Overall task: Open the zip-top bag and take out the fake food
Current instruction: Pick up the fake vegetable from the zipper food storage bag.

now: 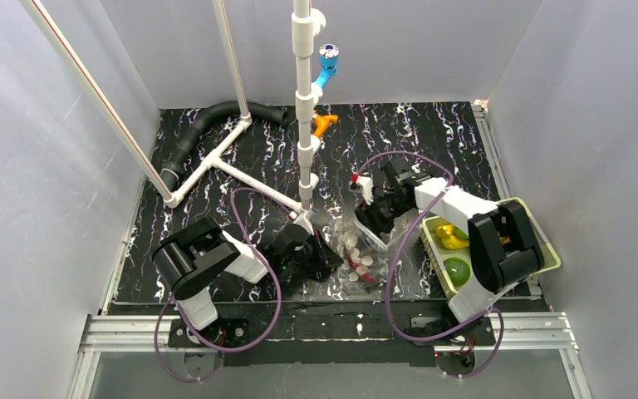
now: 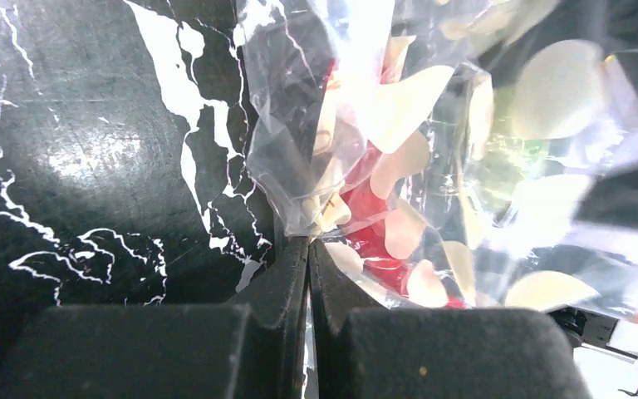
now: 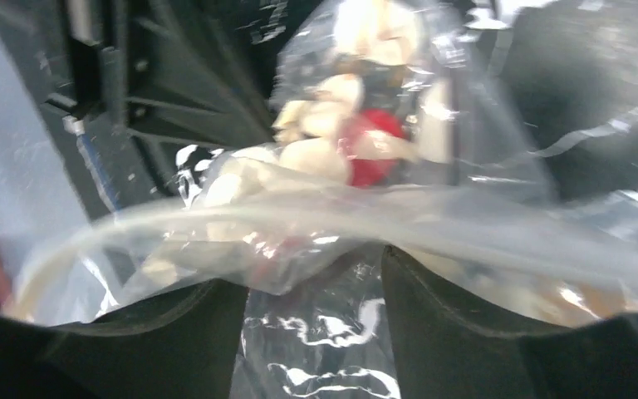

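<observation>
The zip-top bag [image 1: 355, 248], clear with whitish dots, hangs between my two grippers near the table's front middle. My left gripper [image 1: 326, 256] is shut on a pinch of the bag's film [image 2: 309, 241]. A red piece of fake food [image 2: 364, 218] shows inside the bag [image 2: 432, 141], among the dots. My right gripper [image 1: 375, 218] is at the bag's far upper end. Its jaws stand apart [image 3: 316, 253], and the bag's pale rim [image 3: 432, 220] lies across both fingertips. The red piece [image 3: 375, 158] sits deeper in the bag. Yellow [image 1: 449, 237] and green [image 1: 457, 271] fake food lie in the basket.
A pale yellow-green mesh basket [image 1: 550, 251] stands at the right under my right arm. An upright white pipe [image 1: 302, 108] rises just behind the bag. More white pipes [image 1: 216, 162], a black hose [image 1: 208, 116], and orange [image 1: 324, 125] and blue [image 1: 327, 62] fittings are at the back.
</observation>
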Robot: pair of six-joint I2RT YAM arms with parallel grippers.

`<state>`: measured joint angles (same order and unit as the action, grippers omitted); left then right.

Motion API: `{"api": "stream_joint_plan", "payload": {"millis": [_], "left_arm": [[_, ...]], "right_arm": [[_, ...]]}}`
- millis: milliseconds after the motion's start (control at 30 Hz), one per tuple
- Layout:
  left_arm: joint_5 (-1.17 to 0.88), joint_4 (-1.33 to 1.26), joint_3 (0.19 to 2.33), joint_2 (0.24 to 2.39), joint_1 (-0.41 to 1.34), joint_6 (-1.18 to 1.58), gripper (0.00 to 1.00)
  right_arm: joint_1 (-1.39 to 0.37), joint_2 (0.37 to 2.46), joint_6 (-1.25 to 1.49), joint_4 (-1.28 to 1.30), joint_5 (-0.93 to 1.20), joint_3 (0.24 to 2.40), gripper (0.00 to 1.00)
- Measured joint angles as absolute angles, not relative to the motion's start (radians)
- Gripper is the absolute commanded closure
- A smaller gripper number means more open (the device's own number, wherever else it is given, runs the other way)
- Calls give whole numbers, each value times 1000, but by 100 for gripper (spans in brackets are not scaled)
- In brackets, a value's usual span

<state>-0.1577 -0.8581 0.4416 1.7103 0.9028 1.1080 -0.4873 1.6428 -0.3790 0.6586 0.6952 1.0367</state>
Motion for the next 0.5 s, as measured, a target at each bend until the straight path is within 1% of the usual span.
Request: {"api": "stream_joint_plan", "payload": {"millis": [67,133,200,367,500], "left_arm": [[-155,-849,438,1702,903,1099,100],[-157,-849,439,1702,903,1093,100],[-161,-854,439,1706,902,1092,100],[-177,-870,454,1728,902,1092,100],[-187,-857,471,1735,902,1084,100]], "right_arm": [[-447,1618,-337,612,655,1014,47],[-445,1614,-305,580,625,1005,50],[-451,1624,-276,559,599,1003,50],[-476,1684,-239,542,556,1007,46],[-514,1734,-232,550,537,1029,40]]}}
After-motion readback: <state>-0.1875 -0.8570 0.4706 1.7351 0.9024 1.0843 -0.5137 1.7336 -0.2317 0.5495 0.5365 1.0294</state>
